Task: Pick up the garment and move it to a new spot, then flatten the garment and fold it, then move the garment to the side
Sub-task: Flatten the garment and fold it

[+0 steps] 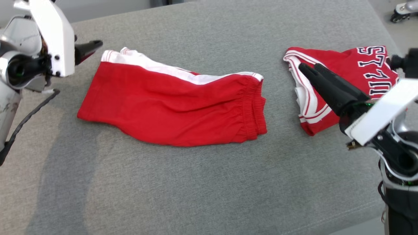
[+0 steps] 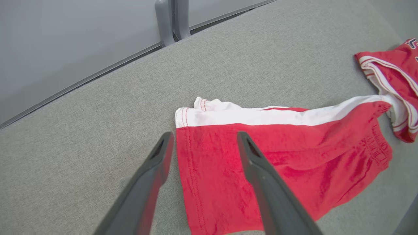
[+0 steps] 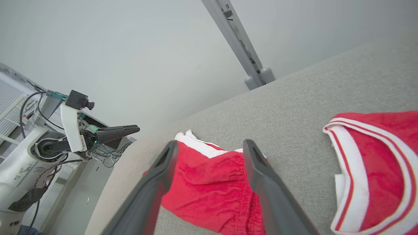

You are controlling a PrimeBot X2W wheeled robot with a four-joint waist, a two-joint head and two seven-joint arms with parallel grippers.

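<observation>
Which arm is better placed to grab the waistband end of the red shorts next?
Right, probably. The right gripper, open, points at the elastic waistband of the red shorts. The open left gripper sits over the hem at the opposite end.

A wide table covered in grey woven cloth stretches before me, evenly lit, with a soft darker shadow across its near left part. Behind its far edge I see a plain pale wall, and a grey post rises just past that edge. Beyond the table's far right corner there is pale floor, with a small wheeled base standing on it.
</observation>
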